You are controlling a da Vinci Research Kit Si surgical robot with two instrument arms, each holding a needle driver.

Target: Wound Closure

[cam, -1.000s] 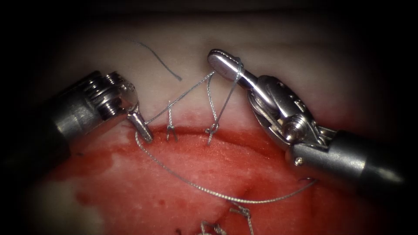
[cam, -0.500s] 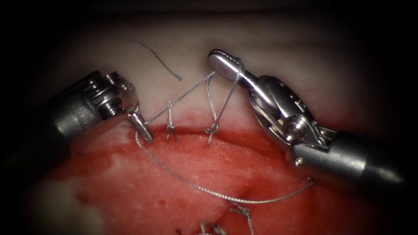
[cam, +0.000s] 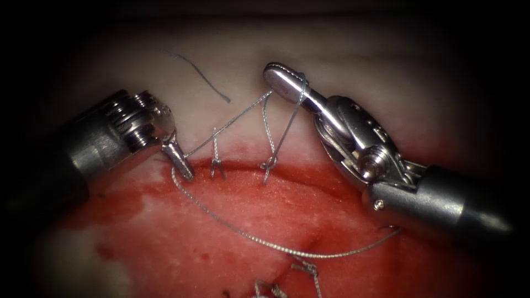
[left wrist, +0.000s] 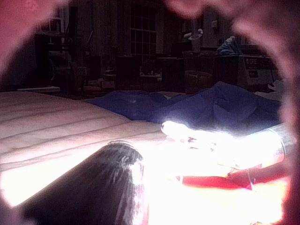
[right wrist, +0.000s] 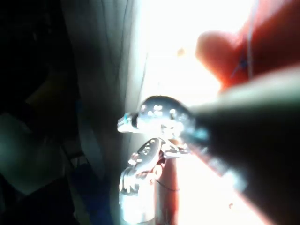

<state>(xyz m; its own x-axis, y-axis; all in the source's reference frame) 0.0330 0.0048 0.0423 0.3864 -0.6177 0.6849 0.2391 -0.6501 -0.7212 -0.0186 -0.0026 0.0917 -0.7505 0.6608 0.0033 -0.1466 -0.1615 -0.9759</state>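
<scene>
Thread (cam: pixel 232 122) is pinched by the left hand (cam: pixel 182 164) right at the cut (cam: pixel 309 172). Thread's looped around the closed right hand (cam: pixel 284 80), above the tissue (cam: pixel 237 215); nothing's gripped there.

left tool (cam: pixel 179 160): polished metal, ridged wrist, matt grey shaft
right tool (cam: pixel 284 80): bright glossy steel, smooth rounded tip
thread (cam: pixel 248 237): fine grey, twisted, faint sheen
tissue (cam: pixel 342 49): pale, smooth and matt above; wet and glistening under red fluid (cam: pixel 248 204)
cloth (left wrist: pixel 225 105): blue, soft, crumpled
</scene>
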